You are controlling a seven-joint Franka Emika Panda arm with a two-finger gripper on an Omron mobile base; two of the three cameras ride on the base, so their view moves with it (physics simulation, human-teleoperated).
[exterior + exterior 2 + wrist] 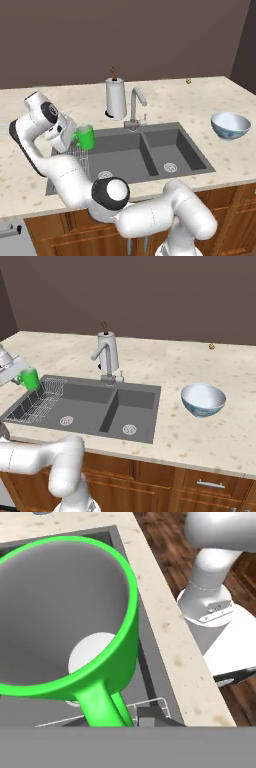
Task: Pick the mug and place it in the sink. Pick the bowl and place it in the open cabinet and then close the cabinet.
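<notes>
The mug (85, 137) was held above the left basin of the sink (155, 150), over the wire rack (37, 401), the gripper (71, 136) clenched on its handle. The first step, judged, was near its end: lowering into the basin and a release were called for. The bowl (203, 399) was noted on the counter (215, 431) right of the sink, untouched. From the hand view, the mug's grey inside was seen; from the base views, the faucet (104, 358) and paper towel roll (115, 98).
</notes>
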